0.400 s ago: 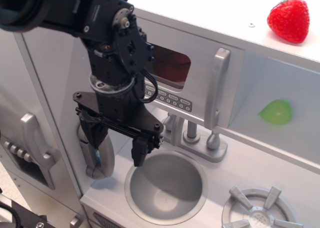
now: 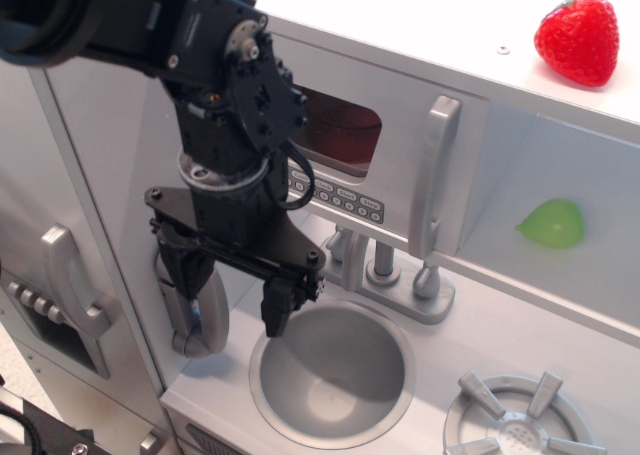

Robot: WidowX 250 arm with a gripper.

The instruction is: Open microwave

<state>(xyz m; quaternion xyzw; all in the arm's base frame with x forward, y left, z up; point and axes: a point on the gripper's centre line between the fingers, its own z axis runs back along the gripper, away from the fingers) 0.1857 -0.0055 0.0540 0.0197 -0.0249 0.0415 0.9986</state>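
Toy kitchen: gripper (image 2: 232, 300) spread, empty, over the sink (image 2: 333, 375), well left of the microwave (image 2: 395, 155) handle (image 2: 433, 175); could clip the faucet (image 2: 385, 265) crossing.

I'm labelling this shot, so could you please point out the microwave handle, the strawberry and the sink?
microwave handle (image 2: 433, 175): main camera view, middle of the upright silver bar.
strawberry (image 2: 577, 37): main camera view, centre of the red body.
sink (image 2: 335, 370): main camera view, bare floor of the round basin.
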